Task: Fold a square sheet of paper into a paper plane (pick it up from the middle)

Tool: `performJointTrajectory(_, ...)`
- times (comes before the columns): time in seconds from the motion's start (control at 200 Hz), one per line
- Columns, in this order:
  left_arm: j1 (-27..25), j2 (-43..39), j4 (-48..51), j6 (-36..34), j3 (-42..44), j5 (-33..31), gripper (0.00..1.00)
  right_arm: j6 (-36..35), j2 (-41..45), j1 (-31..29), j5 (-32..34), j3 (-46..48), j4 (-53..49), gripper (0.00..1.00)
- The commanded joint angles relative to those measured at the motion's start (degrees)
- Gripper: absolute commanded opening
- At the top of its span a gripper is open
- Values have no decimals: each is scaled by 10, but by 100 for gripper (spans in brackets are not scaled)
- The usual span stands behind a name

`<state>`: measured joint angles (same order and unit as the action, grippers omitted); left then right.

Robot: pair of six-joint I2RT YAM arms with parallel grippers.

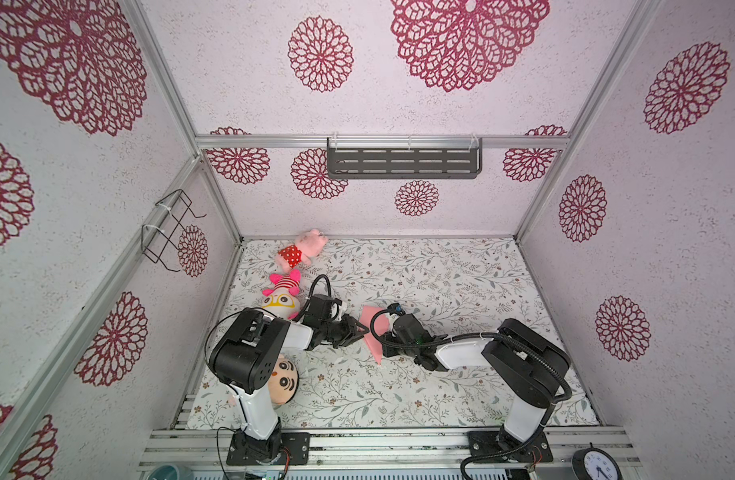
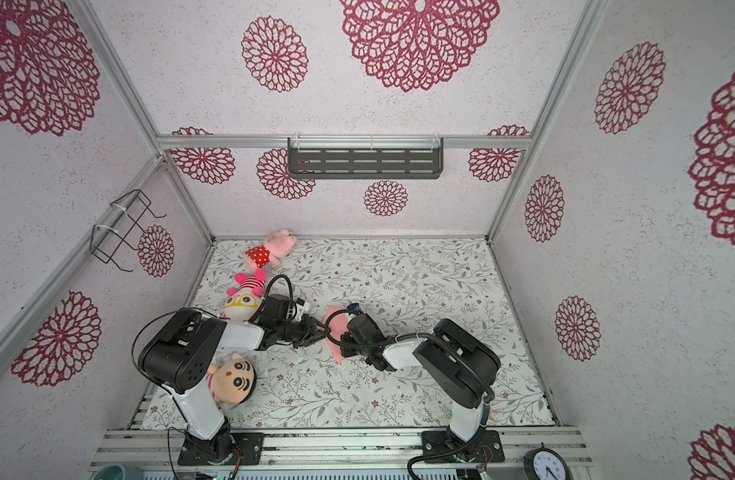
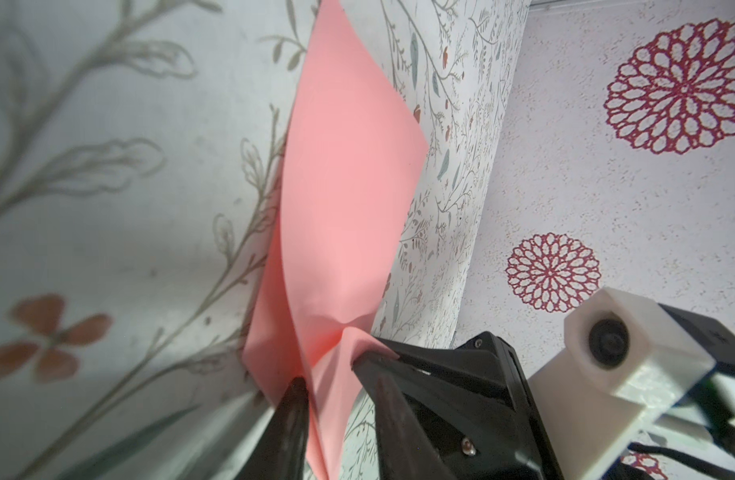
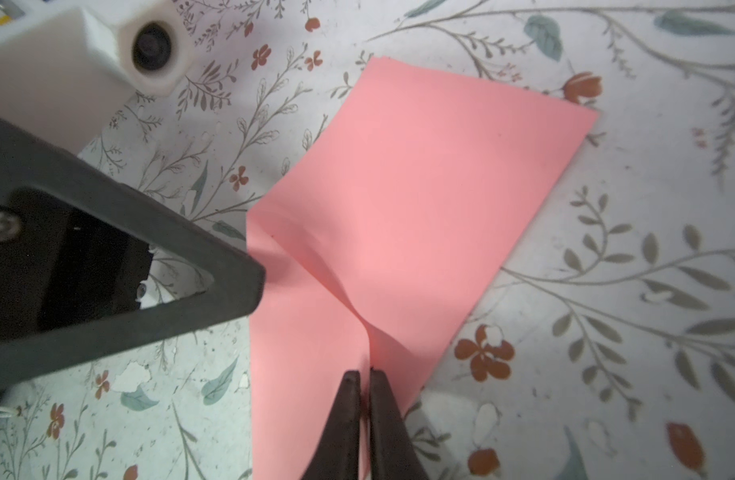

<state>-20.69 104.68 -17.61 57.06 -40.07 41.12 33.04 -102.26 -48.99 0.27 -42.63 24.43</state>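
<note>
I'm at the very first step: getting the pink paper off the table by its middle, with no crease set yet that I can see. In both top views the paper sits about at the centre of the table, mostly hidden under the two wrists. The right gripper reaches in from 3 o'clock. In its wrist view the jaws are pressed nearly together on a small raised ridge of paper around the middle of the sheet, so I read that as a firm pinch, while the rest of the sheet lies mostly flat. The left gripper comes in from 9 o'clock. In its wrist view the jaws stand narrowly apart with the paper's near edge running between them, and I can't see either finger pressing on it, so I'd call that a straddle and not a hold. From the right wrist view the left gripper's tip is just at the paper's side edge. The next move, as I judge it, is to bring the left jaws together on that edge without pushing the sheet sideways. Then both arms lift together so the ridge becomes the centre fold. The paper is thin, so a pull from one side alone could tear or skew it. The plush toys along the 9 to 11 o'clock side are well apart from the work.
</note>
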Motion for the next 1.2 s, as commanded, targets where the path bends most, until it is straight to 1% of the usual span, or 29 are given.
performJointTrajectory(0.0, 3, 9, 18, -10, -14, 3, 28, 2, -14, 2, 10, -4, -26, 11)
performJointTrajectory(0.125, 3, 16, 28, -18, -23, 5, 27, 2, -13, 3, 12, -4, -26, 11)
performJointTrajectory(0.24, 4, 18, 40, -28, -33, 6, 23, 1, -10, 3, 11, -1, -23, 12)
performJointTrajectory(0.4, 5, 20, 45, -29, -42, 7, 9, 1, 8, 4, 12, 0, -22, 18)
performJointTrajectory(0.455, 4, 16, 45, -28, -42, 4, 6, 1, 24, 4, 27, 0, -29, 22)
performJointTrajectory(0.52, 4, 5, 52, -27, -42, -6, 4, -1, 49, 4, 52, 9, -27, 31)
performJointTrajectory(0.59, 4, -15, 78, -25, -43, -32, 2, -11, 81, 4, 81, 23, -17, 42)
performJointTrajectory(0.705, 3, -60, 126, -17, -45, -92, 2, -53, 116, 4, 117, 48, 15, 53)
performJointTrajectory(0.806, 1, -97, 180, -5, -53, -157, 2, -103, 119, 0, 123, 48, 32, 59)
performJointTrajectory(0.886, 0, -118, 218, 15, -57, -204, 2, -152, 107, -9, 120, 34, 40, 59)
performJointTrajectory(0.981, -1, -130, 253, 34, -65, -243, 2, -206, 92, -27, 105, 33, 98, 58)
performJointTrajectory(1.046, -3, -132, 273, 47, -74, -262, 2, -247, 76, -38, 77, 38, 150, 55)
performJointTrajectory(1.106, -7, -130, 290, 57, -82, -280, 1, -282, 62, -51, 67, 48, 205, 55)
performJointTrajectory(1.196, -17, -125, 307, 64, -95, -294, 3, -305, 38, -62, 58, 50, 247, 55)
